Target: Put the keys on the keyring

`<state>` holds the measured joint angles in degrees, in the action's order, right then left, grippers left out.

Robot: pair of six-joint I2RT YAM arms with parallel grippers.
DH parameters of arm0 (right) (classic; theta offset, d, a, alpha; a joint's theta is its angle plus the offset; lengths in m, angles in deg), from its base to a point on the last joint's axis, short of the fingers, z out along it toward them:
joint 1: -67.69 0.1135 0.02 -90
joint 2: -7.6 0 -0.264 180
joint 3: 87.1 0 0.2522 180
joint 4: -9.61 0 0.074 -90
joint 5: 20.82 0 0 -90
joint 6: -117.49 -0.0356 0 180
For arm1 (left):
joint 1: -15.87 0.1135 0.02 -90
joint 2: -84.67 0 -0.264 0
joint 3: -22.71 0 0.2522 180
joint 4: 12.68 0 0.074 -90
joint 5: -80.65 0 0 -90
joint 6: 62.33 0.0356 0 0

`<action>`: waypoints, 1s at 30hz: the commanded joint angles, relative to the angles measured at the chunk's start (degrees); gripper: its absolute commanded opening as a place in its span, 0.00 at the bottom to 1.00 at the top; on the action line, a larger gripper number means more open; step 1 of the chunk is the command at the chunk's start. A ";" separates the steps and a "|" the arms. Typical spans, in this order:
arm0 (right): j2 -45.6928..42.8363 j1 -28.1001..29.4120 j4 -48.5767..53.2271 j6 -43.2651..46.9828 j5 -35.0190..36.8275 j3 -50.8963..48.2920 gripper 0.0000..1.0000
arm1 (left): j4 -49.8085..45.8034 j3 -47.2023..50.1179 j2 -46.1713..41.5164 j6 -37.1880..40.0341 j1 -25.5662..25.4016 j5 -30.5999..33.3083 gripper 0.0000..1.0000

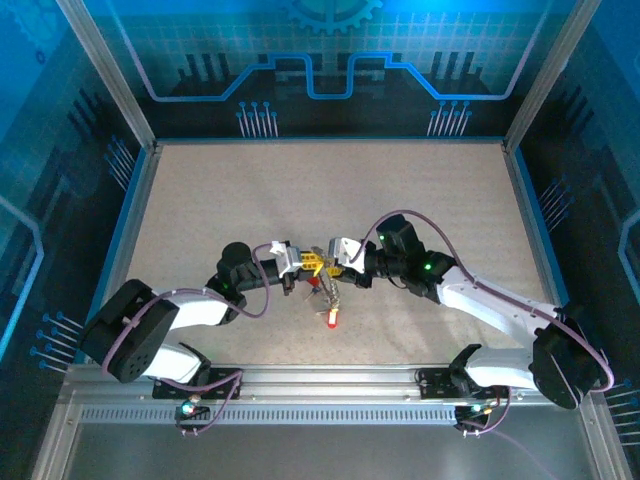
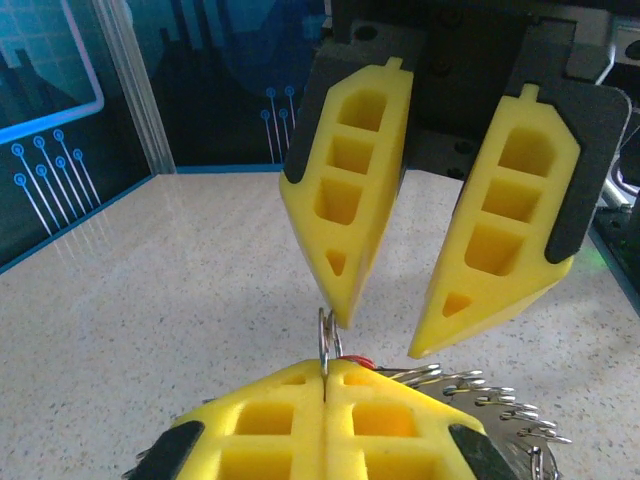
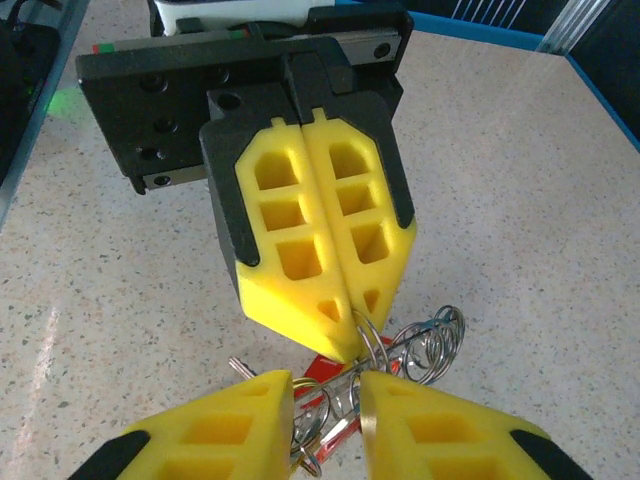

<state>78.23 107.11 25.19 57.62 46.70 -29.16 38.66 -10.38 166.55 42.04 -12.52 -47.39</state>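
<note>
Because the left pincer point(image 2: 325, 372) is clamped shut on the keyring point(image 2: 326, 340), holding it edge-up above the desk's point(image 1: 300, 190) middle, the right pincer point(image 2: 383, 335), jaws apart beside it, seems free to work the keys point(image 3: 322, 368) bunched just beneath

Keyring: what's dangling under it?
A red key head and wire loops hang beneath the keyring, pinched by the shut left end effector. The rest hides behind the fingers of the right end effector.
</note>
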 commanded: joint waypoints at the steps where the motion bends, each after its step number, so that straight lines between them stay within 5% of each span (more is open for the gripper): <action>1: -0.02 -0.92 1.49 2.89 -2.18 1.69 0.25 | 12.41 0.60 2.35 -1.98 -0.36 -4.16 0.00; 8: -1.43 -1.60 1.18 3.35 -2.15 0.93 0.32 | 15.06 0.91 3.61 -2.25 -0.09 -5.12 0.00; 30: 0.79 -3.39 3.85 5.31 -9.14 3.12 0.28 | 15.06 1.33 1.27 -4.02 0.36 -5.58 0.00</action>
<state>77.79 104.31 27.05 61.71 39.92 -27.89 49.72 -9.51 169.77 39.16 -12.43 -50.87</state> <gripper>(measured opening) 0.279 0.062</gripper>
